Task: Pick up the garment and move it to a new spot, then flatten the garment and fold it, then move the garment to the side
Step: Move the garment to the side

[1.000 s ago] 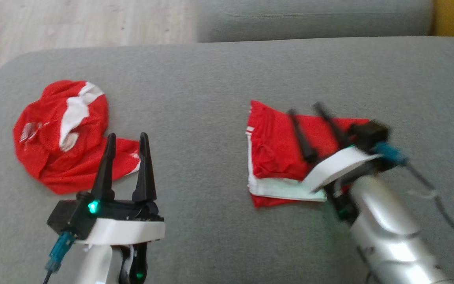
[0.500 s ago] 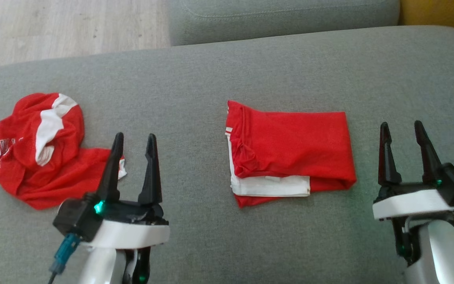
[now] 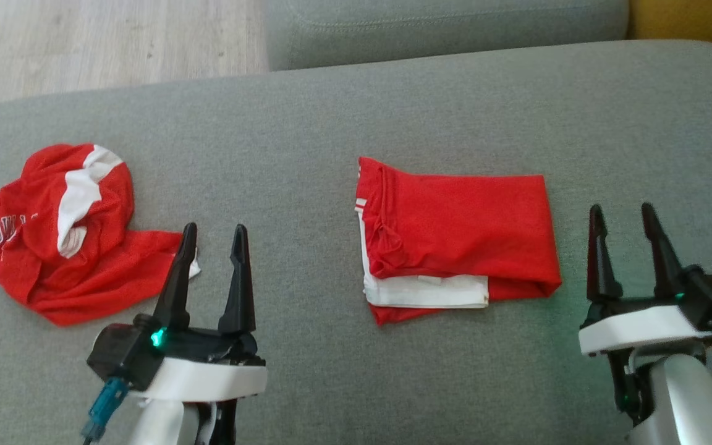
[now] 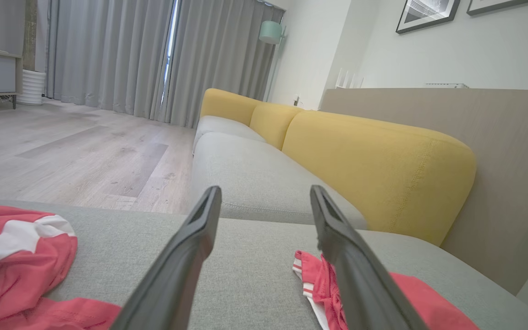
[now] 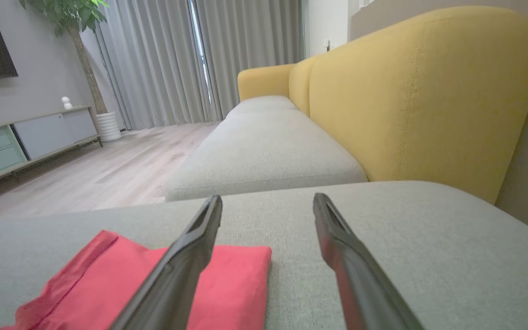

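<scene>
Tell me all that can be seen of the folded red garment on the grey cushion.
The folded garment is red, thin mesh-like fabric, with a white layer showing at its near edge and white stripes at its left edge. It makes a rough rectangle, flat, slightly wrinkled on the left. It lies on the grey cushion; the open left gripper and right gripper stand apart from it.

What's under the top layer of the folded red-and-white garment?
On the folded red-and-white garment, a white panel shows beneath at the near edge, on the grey sofa cushion. Inner folds are covered.
</scene>
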You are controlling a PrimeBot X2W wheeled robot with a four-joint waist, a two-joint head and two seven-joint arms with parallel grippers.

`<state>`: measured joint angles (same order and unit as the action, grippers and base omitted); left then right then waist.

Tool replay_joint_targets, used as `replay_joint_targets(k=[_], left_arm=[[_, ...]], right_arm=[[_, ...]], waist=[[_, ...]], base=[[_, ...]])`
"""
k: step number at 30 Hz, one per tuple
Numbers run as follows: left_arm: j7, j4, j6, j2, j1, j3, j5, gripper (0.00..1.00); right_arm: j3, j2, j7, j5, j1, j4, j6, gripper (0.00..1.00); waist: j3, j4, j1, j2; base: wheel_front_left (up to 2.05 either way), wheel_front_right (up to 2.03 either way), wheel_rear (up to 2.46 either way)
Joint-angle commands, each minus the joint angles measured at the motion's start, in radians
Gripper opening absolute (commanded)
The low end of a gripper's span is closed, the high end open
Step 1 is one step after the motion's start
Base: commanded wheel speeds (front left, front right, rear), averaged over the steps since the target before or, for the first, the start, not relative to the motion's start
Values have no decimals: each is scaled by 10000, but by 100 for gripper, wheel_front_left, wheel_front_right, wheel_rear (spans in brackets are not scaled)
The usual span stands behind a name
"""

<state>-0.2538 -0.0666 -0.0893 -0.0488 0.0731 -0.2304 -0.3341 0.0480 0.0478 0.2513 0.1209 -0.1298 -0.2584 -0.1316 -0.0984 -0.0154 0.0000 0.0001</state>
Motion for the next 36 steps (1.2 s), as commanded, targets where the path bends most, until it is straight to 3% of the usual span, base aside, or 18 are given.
replay_joint_targets(k=[1, 12, 21, 22, 23, 24, 30, 36], left_arm=[[-80, 352, -35, -14, 338, 226, 74, 100], [-80, 254, -60, -14, 833, -152, 77, 100], [-80, 178, -71, -14, 1026, -186, 116, 100], [-80, 171, -72, -14, 1034, -184, 120, 100], [-80, 162, -73, -14, 1041, -181, 124, 100], [-80, 149, -69, -14, 1049, -177, 131, 100], [-80, 127, -34, -14, 1094, -182, 148, 100], [-80, 164, -9, -14, 1055, -180, 121, 100]], right_arm=[[-200, 25, 102, -92, -220, 140, 9, 100], [114, 25, -804, 298, -1803, -2948, 9, 100], [-706, 24, -809, 823, -2710, -5189, 9, 100], [-742, 24, -784, 780, -2780, -5397, 9, 52], [-747, 24, -745, 747, -2850, -5584, 9, 13], [-735, 24, -693, 700, -2919, -5750, 9, 0], [-373, 24, -351, 130, -3307, -6244, 9, 0], [369, 168, -108, -1578, -3622, -5901, 9, 0]], waist=[[-73, 42, 0, -1], [-1024, 601, 0, -1], [-1318, 899, 0, -1], [-1319, 905, 0, -1], [-1315, 905, 0, -1], [-1312, 898, 0, -1], [-1258, 770, 0, -1], [-1116, 497, 0, -1]], base=[[0, 0, 0], [0, 0, 0], [0, 0, 0], [0, 0, 0], [0, 0, 0], [0, 0, 0], [0, 0, 0], [0, 0, 0]])
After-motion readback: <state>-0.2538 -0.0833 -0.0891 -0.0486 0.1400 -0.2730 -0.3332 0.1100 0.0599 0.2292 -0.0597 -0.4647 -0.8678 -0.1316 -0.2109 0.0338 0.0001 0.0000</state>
